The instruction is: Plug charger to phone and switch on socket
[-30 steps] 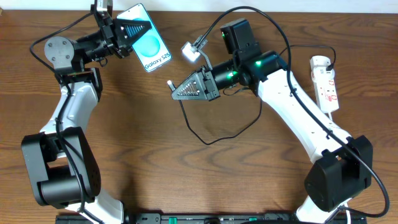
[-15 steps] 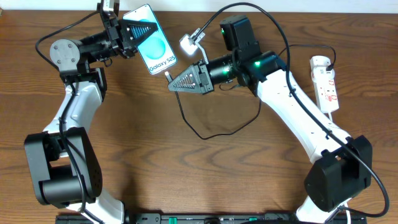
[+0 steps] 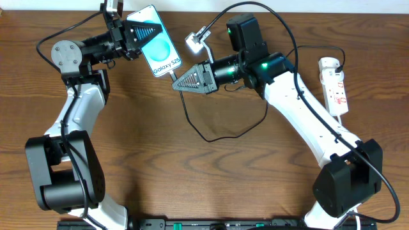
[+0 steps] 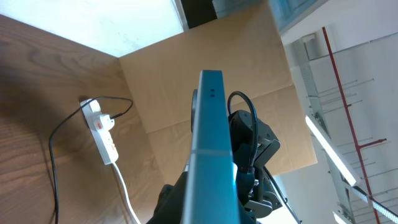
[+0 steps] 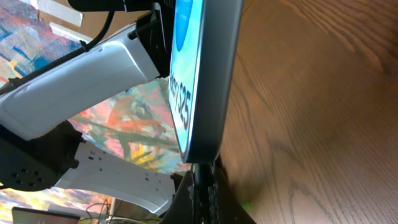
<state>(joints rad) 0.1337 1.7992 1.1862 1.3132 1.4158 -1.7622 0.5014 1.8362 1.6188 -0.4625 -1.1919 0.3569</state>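
Note:
My left gripper (image 3: 142, 30) is shut on the phone (image 3: 160, 51) and holds it tilted above the table at the back. The phone's blue edge stands up the middle of the left wrist view (image 4: 211, 149). My right gripper (image 3: 177, 85) is shut on the plug tip of the charger (image 3: 217, 135), a thin black cable looping on the table. In the right wrist view the plug (image 5: 202, 180) touches the bottom edge of the phone (image 5: 199, 81). The socket (image 3: 335, 85), a white power strip with red markings, lies at the far right and also shows in the left wrist view (image 4: 102, 134).
A white camera sits on the right arm. The black cable runs back under the right arm toward the socket. A cardboard wall (image 4: 205, 56) stands at the right side of the table.
Over the last second both arms closed in: the phone moved right and the right gripper moved up-left with the plug, until the plug tip met the phone's bottom edge.

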